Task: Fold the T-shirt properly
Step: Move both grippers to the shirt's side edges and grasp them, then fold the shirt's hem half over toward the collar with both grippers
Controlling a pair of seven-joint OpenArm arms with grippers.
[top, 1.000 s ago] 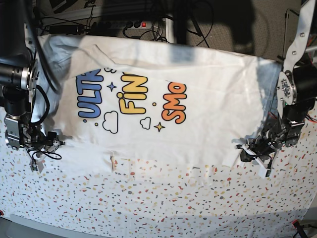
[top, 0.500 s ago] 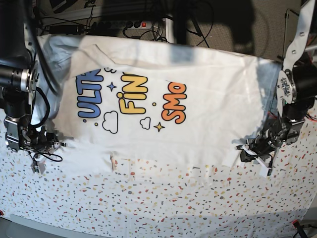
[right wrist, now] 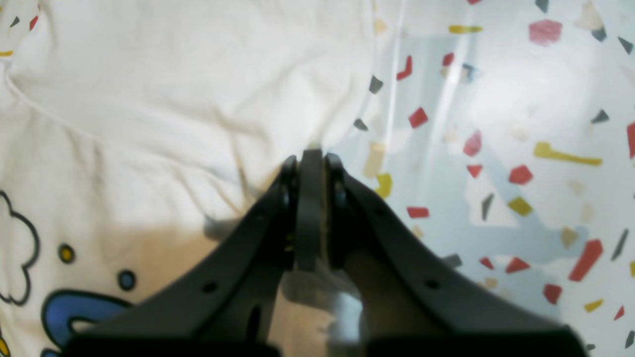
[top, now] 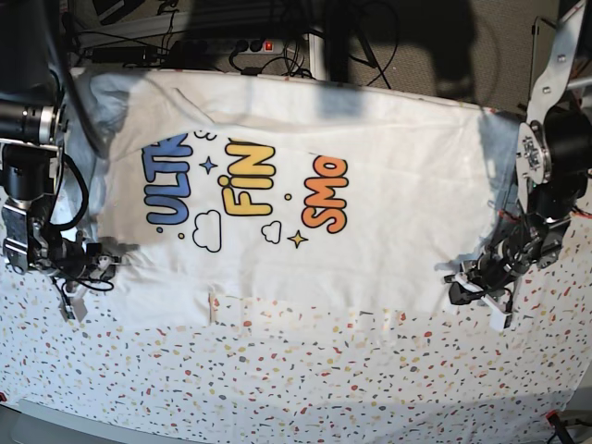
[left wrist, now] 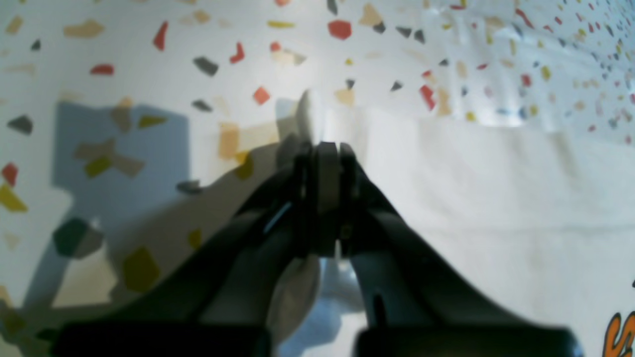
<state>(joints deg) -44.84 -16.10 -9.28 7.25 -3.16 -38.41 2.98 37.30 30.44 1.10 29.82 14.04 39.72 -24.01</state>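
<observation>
The white T-shirt (top: 370,213) lies spread print-up on the speckled tablecloth (top: 305,379), with "ULTR", "FIN" and "SMO" showing. My left gripper (top: 465,281) is at the shirt's near right corner. In the left wrist view it (left wrist: 325,151) is shut, with a small fold of the white T-shirt (left wrist: 496,198) pinched at its tips. My right gripper (top: 100,263) is at the shirt's near left corner. In the right wrist view it (right wrist: 310,156) is shut on the edge of the T-shirt (right wrist: 173,99), low over the tablecloth.
Cables and a power strip (top: 231,43) lie behind the table's far edge. The tablecloth's near half has only its speckles. The arm bodies stand at the left side (top: 28,139) and the right side (top: 555,157) of the table.
Both grippers have shifted slightly, and the right one has closed on the shirt's edge. The shirt lies much as before, and about as much of the blue lettering shows at the left.
</observation>
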